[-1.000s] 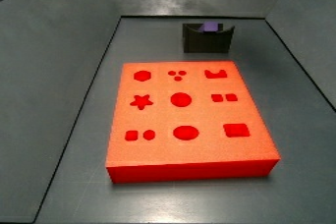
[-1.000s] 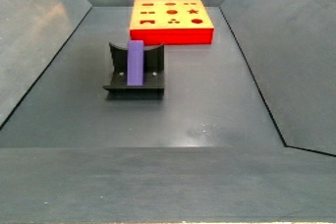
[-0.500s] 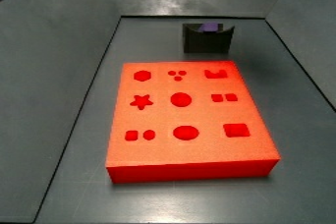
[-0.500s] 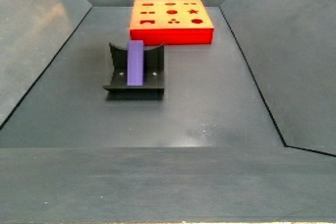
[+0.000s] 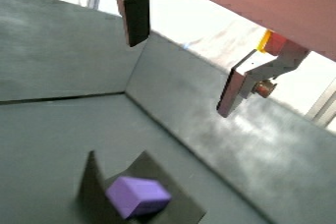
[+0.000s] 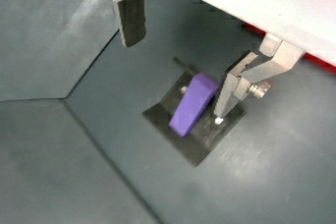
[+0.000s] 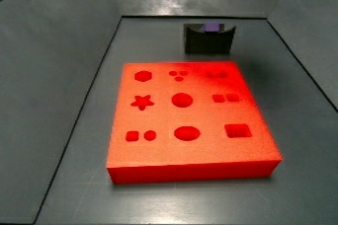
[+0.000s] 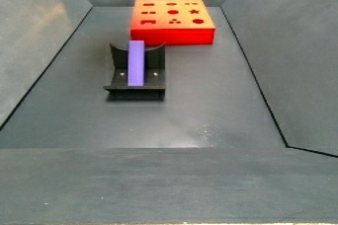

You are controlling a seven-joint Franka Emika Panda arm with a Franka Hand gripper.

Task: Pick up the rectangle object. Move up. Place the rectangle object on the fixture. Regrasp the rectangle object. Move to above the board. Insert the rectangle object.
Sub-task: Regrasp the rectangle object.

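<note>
The lavender rectangle object (image 8: pixel 136 63) lies sloped in the dark fixture (image 8: pixel 134 84) on the grey floor, in front of the orange-red board (image 8: pixel 173 20). From the opposite side, the board (image 7: pixel 192 120) is near and the fixture (image 7: pixel 209 40) stands behind it with the rectangle object (image 7: pixel 211 27) showing at its top. My gripper (image 6: pixel 179 79) hangs high above the rectangle object (image 6: pixel 197 105) and the fixture (image 6: pixel 196 141), open, with nothing between its fingers. One side view shows the gripper's fingertips at its top edge. A wrist view shows the gripper (image 5: pixel 180 76) above the rectangle object (image 5: pixel 138 196).
Sloping grey walls (image 8: pixel 46 41) enclose the floor on all sides. The board's top carries darker red cut-outs, among them a star (image 7: pixel 141 101) and circles.
</note>
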